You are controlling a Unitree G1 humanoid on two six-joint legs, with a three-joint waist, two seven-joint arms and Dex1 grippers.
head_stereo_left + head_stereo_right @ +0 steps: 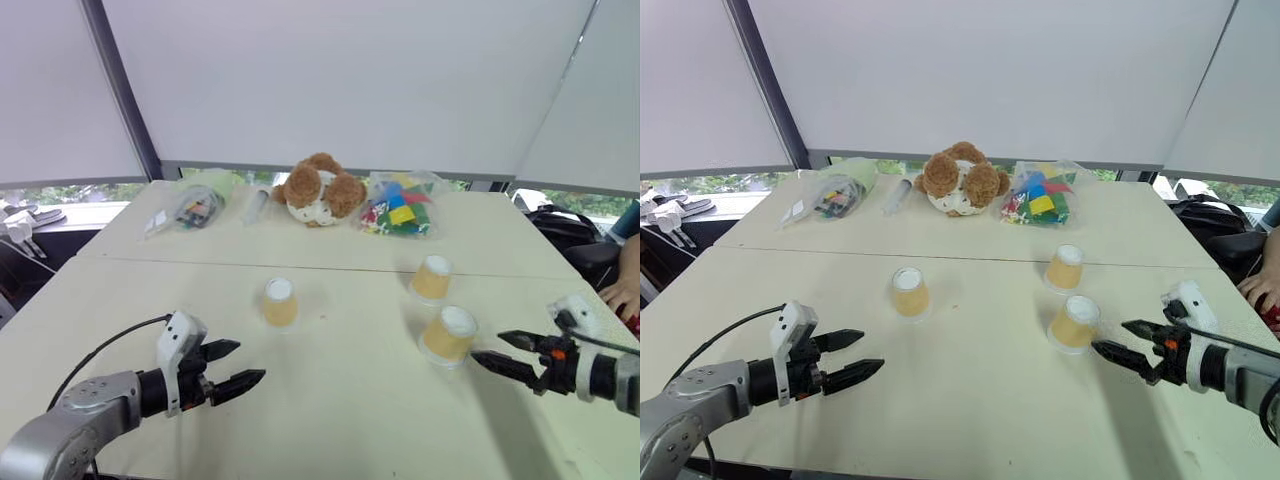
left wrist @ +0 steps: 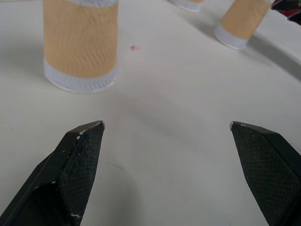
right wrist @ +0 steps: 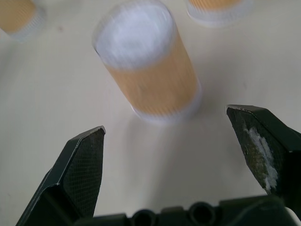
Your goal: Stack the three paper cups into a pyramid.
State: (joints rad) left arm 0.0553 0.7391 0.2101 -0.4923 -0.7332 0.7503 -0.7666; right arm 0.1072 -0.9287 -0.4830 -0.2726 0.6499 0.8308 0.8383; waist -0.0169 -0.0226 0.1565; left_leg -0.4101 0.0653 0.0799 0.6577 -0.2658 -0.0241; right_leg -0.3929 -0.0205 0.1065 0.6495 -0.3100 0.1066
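Three paper cups stand upside down and apart on the pale table (image 1: 340, 420), tan with white ends. One cup (image 1: 279, 302) is left of centre, and my left gripper (image 1: 245, 362) hovers open a short way in front of it; the left wrist view shows that cup (image 2: 81, 44) beyond the spread fingertips (image 2: 89, 141). Two cups are on the right, a farther cup (image 1: 432, 277) and a nearer cup (image 1: 449, 334). My right gripper (image 1: 490, 347) is open, pointing at the nearer cup (image 3: 150, 70) from the right, close to it but not around it.
At the back of the table lie a brown teddy bear (image 1: 320, 190), a bag of coloured blocks (image 1: 400, 210), a second clear bag (image 1: 195, 205) and a small tube (image 1: 257, 205). A person's hand (image 1: 625, 290) rests at the right edge.
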